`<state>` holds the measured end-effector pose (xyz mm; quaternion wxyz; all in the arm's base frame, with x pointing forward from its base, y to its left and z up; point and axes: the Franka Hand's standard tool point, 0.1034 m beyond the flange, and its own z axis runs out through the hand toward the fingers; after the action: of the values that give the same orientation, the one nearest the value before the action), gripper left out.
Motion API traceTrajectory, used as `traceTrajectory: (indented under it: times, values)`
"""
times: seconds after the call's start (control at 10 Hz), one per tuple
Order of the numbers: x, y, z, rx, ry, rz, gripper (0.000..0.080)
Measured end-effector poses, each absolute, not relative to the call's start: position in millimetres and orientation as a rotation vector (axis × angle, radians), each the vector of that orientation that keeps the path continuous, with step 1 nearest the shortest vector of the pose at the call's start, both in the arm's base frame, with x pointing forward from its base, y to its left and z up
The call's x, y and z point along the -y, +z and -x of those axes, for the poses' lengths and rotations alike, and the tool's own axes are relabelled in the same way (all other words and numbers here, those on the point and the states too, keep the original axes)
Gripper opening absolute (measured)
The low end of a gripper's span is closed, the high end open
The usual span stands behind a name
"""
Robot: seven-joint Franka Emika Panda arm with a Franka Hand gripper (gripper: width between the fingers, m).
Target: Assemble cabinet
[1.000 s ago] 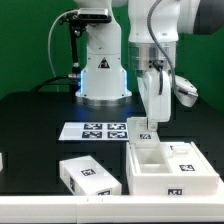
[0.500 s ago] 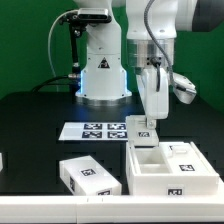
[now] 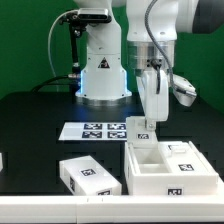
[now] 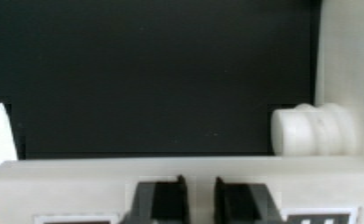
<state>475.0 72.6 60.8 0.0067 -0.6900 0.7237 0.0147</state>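
Note:
The cabinet [image 3: 165,170] is a large white box frame with thin walls and small tags, at the front on the exterior view's right. My gripper [image 3: 145,128] stands straight down at its back left wall. In the wrist view the white tagged part I hold fills the near edge. The two dark fingers [image 4: 159,202] stand close together, with a thin strip of that white part between them. The gripper [image 4: 200,204] looks shut on the part.
A smaller white tagged block [image 3: 88,175] lies at the front, left of the cabinet. The marker board [image 3: 98,130] lies behind it, by the robot base [image 3: 103,75]. Another tagged white part sits in the cabinet's right half. A rounded white part [image 4: 317,128] shows in the wrist view.

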Motion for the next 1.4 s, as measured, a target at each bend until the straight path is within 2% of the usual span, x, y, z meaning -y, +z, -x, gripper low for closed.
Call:
traceTrajectory:
  times: [0.4, 0.9, 1.2, 1.4]
  values:
    - [-79, 61.5, -491, -2.247, 0.012, 2.166, 0.0064]
    - [-77, 58.6, -490, -2.254, 0.011, 2.169, 0.0064]
    - [-77, 59.5, -529, -2.233, -0.063, 2.170, 0.0064]
    - [-75, 56.9, -545, -2.225, -0.120, 2.172, 0.0064]
